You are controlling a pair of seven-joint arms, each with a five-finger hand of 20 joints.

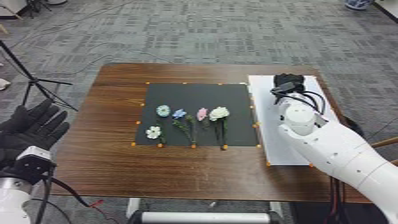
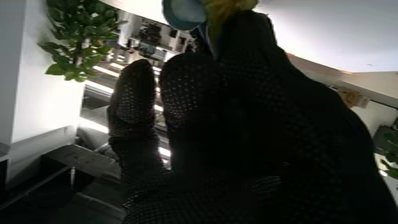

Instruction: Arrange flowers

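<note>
Head view: flowers (image 1: 218,113) lie on a black mat (image 1: 200,92); left robot hand (image 1: 34,131), fingers apart, beside the bench (image 1: 178,175). Right robot hand's (image 1: 289,81) grip: cannot tell. Right wrist view crops a blue-yellow thing (image 2: 185,12).

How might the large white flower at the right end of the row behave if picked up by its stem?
The white flower would probably be light, being one bloom on a thin stem. With the bloom all at one end, it could swing or tip head-down if held low. Its ruffled petals look likely to bend if squeezed.
</note>
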